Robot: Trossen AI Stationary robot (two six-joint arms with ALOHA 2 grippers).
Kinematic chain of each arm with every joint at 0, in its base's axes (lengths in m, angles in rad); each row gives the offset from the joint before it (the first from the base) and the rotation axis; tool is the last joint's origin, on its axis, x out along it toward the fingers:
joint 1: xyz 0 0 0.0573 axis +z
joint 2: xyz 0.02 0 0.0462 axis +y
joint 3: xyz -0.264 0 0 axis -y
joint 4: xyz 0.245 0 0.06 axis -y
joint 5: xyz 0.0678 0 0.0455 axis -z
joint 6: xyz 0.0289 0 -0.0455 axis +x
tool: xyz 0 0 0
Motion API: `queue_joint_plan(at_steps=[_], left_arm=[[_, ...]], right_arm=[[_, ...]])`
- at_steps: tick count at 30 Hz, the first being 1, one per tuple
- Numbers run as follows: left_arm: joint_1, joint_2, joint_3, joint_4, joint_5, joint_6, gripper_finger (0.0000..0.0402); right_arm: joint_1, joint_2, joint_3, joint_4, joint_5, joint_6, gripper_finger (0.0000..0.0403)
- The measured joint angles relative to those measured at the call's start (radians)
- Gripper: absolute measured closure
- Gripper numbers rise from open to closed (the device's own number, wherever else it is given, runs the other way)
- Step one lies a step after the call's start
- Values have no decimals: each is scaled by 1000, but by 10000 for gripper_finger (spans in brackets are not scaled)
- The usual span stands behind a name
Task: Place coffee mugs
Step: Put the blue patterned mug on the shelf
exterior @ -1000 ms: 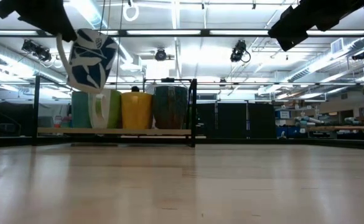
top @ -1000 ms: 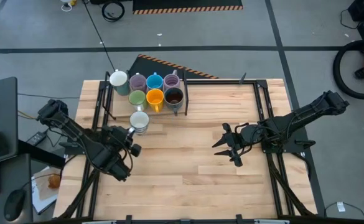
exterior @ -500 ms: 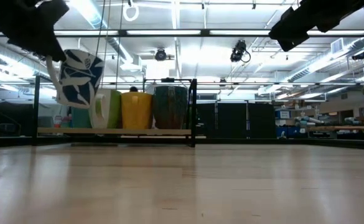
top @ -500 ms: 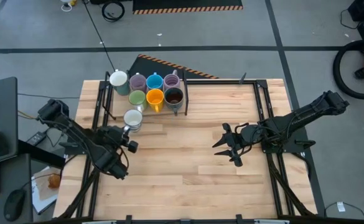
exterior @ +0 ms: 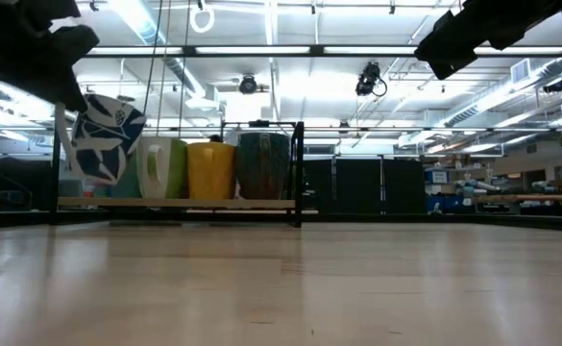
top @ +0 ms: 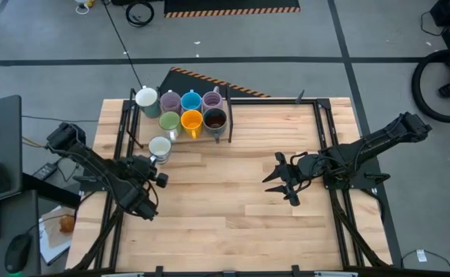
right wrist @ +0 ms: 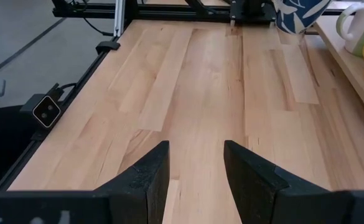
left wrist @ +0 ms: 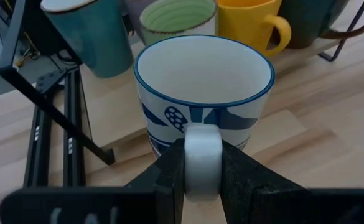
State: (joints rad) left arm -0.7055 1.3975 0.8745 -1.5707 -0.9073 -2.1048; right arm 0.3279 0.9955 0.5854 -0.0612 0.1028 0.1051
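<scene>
A white mug with a blue leaf pattern (top: 160, 146) hangs above the table's far left part, and my left gripper (top: 154, 156) is shut on it. Just beyond it, several coffee mugs stand by their bases on a low wooden board (exterior: 180, 203): green (top: 169, 121), orange (top: 191, 120), dark brown (top: 215, 119), and behind them teal (top: 146, 98), lilac (top: 170, 101), blue (top: 191, 101) and lilac (top: 212, 99). My right gripper (top: 275, 178) hovers open over the table's right half, with nothing between its fingers. My left gripper pinches the mug's white handle (left wrist: 201, 155) between its two fingers (left wrist: 169, 177). The fingers come from the table's near left side, slanting down toward the row of mugs. The mug (exterior: 103, 149) hangs clear of the table, mouth up and slightly tilted.
A black metal frame (top: 317, 115) runs around the wooden tabletop, with an upright post (exterior: 300, 173) at the board's right end. The wide middle of the table (right wrist: 194, 93) is bare wood.
My left gripper has carried the patterned mug down and toward the table's left edge, closer to the green mug and the board. The mug stays lifted, held by its handle, and sits lower against the row of mugs than before.
</scene>
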Motion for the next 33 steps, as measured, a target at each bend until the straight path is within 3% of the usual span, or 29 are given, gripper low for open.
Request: queue_joint_plan(at_steps=[11,16,22,33], left_arm=[[2,0,-84,0,28,-75,324],[27,-3,-83,0,20,-36,324],[66,-5,-83,0,-59,-7,324],[87,-5,-83,0,-38,6,324]], right_arm=[[0,0,0,-1,-3,8,245],[0,0,0,0,-3,8,245],[0,0,0,-2,-3,23,245],[0,0,0,-3,-8,31,245]])
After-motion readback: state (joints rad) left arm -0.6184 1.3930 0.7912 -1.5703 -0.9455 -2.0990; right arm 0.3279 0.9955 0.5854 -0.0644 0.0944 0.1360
